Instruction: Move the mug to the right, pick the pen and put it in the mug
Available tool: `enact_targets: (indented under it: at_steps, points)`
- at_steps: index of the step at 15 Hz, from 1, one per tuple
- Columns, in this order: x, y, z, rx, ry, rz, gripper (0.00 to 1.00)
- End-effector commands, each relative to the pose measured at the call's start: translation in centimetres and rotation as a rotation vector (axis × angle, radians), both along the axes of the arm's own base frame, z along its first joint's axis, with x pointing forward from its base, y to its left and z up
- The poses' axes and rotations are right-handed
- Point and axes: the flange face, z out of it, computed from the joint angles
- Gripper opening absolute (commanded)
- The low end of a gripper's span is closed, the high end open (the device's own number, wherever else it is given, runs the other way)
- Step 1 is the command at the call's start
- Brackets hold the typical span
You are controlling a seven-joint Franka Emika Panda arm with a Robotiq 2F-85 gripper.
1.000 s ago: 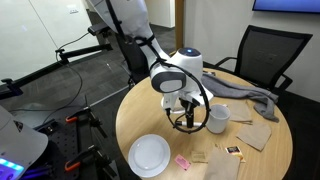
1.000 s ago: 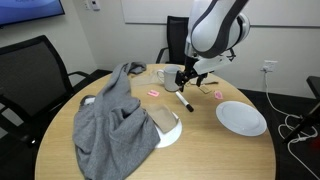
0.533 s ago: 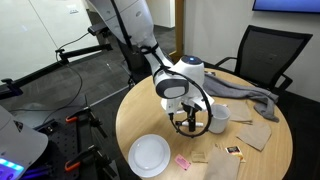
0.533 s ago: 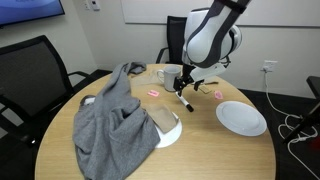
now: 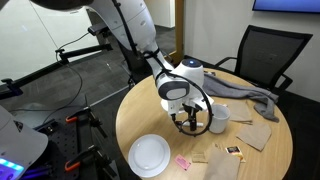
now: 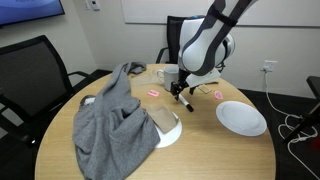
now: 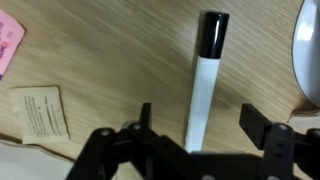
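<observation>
Tabletop [image 7: 110, 55] wood flanks the pen [image 7: 205, 90] between parted jaws.

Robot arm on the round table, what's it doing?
The robot arm is going for the pen. Its gripper hangs low over the wooden table, with the fingers open, one on each side of the pen. The pen lies flat and is not grabbed yet. The mug stands close beside the gripper. A white plate and a grey cloth sit on the table too.
</observation>
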Motion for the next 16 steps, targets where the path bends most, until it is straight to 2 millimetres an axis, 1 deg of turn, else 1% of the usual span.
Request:
enact_targets:
  at_steps: [1, 3, 8, 9, 10, 12, 16]
  points:
    - [1.0, 0.2, -0.2, -0.022, -0.001, -0.015, 0.59]
    - [1.1, 0.3, -0.3, -0.025, -0.001, -0.012, 0.42]
    - [1.4, 0.4, -0.9, -0.041, 0.007, -0.003, 0.05]
    - [1.4, 0.4, -1.0, -0.046, 0.009, -0.002, 0.00]
    - [1.5, 0.4, -1.0, -0.049, 0.011, -0.006, 0.04]
    - [1.2, 0.8, -0.3, -0.049, 0.025, 0.005, 0.05]
    - [-0.5, 2.2, 3.0, -0.047, 0.053, 0.087, 0.05]
